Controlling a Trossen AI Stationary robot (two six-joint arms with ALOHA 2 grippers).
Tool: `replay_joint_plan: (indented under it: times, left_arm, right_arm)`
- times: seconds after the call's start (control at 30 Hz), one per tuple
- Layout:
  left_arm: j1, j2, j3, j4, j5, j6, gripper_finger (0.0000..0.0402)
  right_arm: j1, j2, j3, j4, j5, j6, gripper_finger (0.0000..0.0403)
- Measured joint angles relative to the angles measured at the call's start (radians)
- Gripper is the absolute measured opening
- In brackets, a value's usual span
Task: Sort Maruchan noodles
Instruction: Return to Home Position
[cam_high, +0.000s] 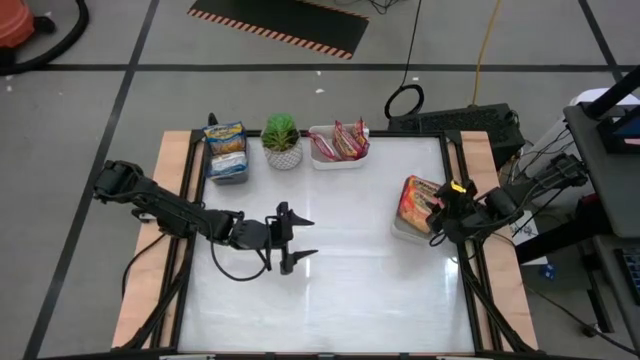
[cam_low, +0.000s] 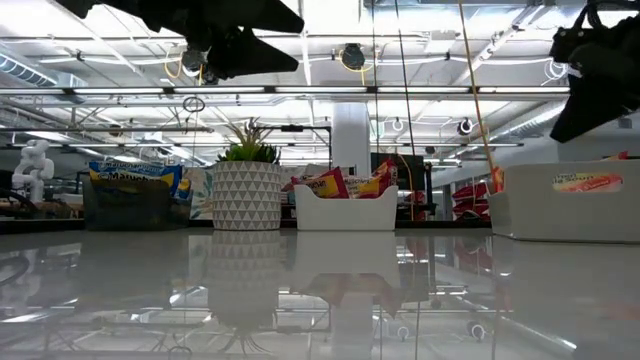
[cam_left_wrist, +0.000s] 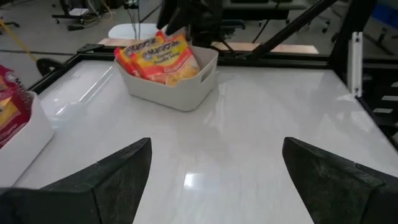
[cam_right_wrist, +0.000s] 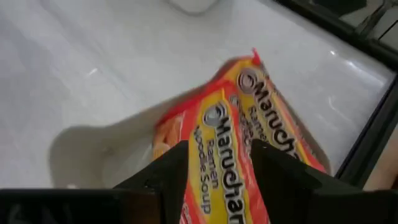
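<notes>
Orange-trimmed Maruchan packets (cam_high: 413, 199) stand leaning in a white tray (cam_high: 400, 229) at the table's right edge. My right gripper (cam_high: 437, 212) hovers over them. In its wrist view it (cam_right_wrist: 221, 168) is narrowly open, and the fingers frame the face of the front packet (cam_right_wrist: 217, 137). Blue-trimmed packets (cam_high: 227, 147) fill a grey tray at the far left. Red-trimmed packets (cam_high: 343, 140) sit in a white tray (cam_high: 322, 158) at the far middle. My left gripper (cam_high: 303, 240) is wide open above bare table, left of the middle, and touches nothing. My right gripper comes at the orange packets slanting down from the table's right side. Its fingers (cam_right_wrist: 168, 177) stand in front of the front packet's face (cam_right_wrist: 214, 115). I cannot tell whether they touch it. The packets rest in the tray.
A small potted green plant (cam_high: 282, 140) stands between the grey tray and the far white tray. The glossy white tabletop (cam_high: 350, 280) stretches across the middle and near side. Wooden rails (cam_high: 170, 230) border the table's left and right sides. Cables and equipment lie beyond the right edge.
</notes>
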Motion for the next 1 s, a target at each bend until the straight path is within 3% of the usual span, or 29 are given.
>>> replay_joint_plan:
  times: [0.1,0.2,0.33,0.47,0.57,0.7,0.87,1.0]
  left_arm:
    - [-0.003,-0.007,0.0,0.011,0.019,0.0,0.0365]
    - [-0.011,-0.038,0.0,0.019,0.027,0.009,0.0365]
    - [-0.005,-0.12,-0.001,-0.001,0.031,-0.014,0.0365]
    - [0.007,-0.262,-0.084,0.042,0.025,-0.022,0.0349]
    - [0.006,-0.399,-0.194,0.061,0.029,-0.019,0.0301]
    - [0.007,-0.578,-0.342,0.081,0.025,-0.004,0.0205]
    - [0.007,-0.741,-0.48,0.082,0.047,0.029,0.0087]
    - [0.007,-0.829,-0.546,0.082,0.074,0.124,0.0028]
  right_arm:
    - [-0.001,0.0,0.032,0.023,0.03,-0.005,0.0174]
    - [0.001,-0.002,0.06,0.19,0.109,-0.152,0.0175]
    - [0.003,0.013,0.011,0.694,0.181,-0.605,0.0175]
    - [0.003,0.04,-0.103,1.189,0.081,-1.012,0.0162]
    - [0.003,0.047,-0.189,1.471,0.006,-1.171,0.0139]
    - [0.003,0.046,-0.281,1.67,-0.119,-1.324,0.0087]
    - [0.003,0.032,-0.35,1.725,-0.243,-1.367,0.0013]
    - [0.002,0.027,-0.391,1.721,-0.302,-1.365,0.0009]
